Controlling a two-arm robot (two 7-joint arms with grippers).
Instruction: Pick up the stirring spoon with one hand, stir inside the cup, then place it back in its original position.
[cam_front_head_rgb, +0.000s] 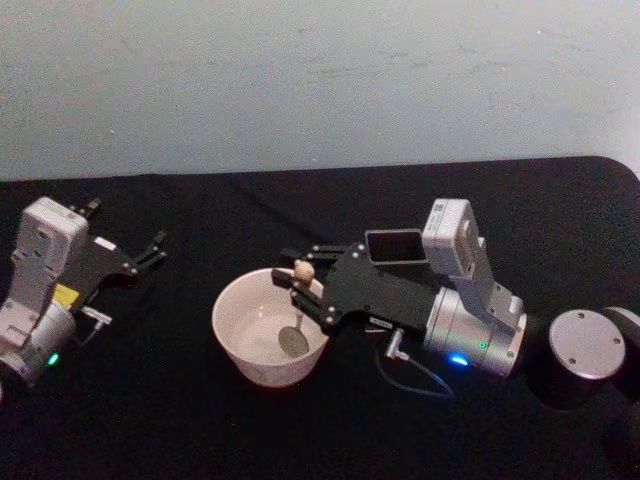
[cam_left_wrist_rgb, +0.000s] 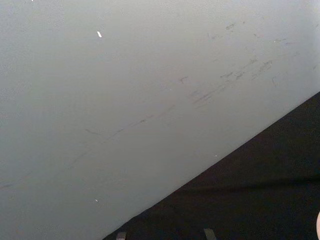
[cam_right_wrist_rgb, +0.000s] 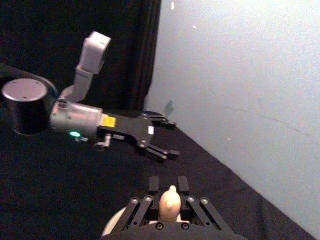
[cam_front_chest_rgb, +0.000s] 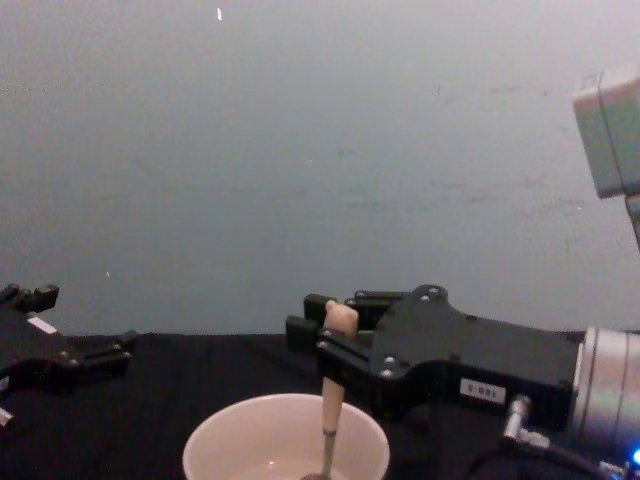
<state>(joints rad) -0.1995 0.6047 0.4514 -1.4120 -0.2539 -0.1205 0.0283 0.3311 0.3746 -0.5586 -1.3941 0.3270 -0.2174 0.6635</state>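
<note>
The stir looked in hand: the right gripper (cam_front_head_rgb: 305, 285) clamped the spoon (cam_front_head_rgb: 298, 318) upright, its bowl low in the cup (cam_front_head_rgb: 262, 372). The next move likely needed a straight lift toward the holder (cam_front_head_rgb: 395, 232) at the cup's two o'clock. The left gripper (cam_front_head_rgb: 128, 223) sat open at ten.

Scuffed pale grey wall (cam_front_head_rgb: 320, 80), black-clothed table (cam_front_head_rgb: 180, 430)

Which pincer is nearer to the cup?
Right. The right pincer holds the stirring spoon over the cup; the left pincer is away to its left.
</note>
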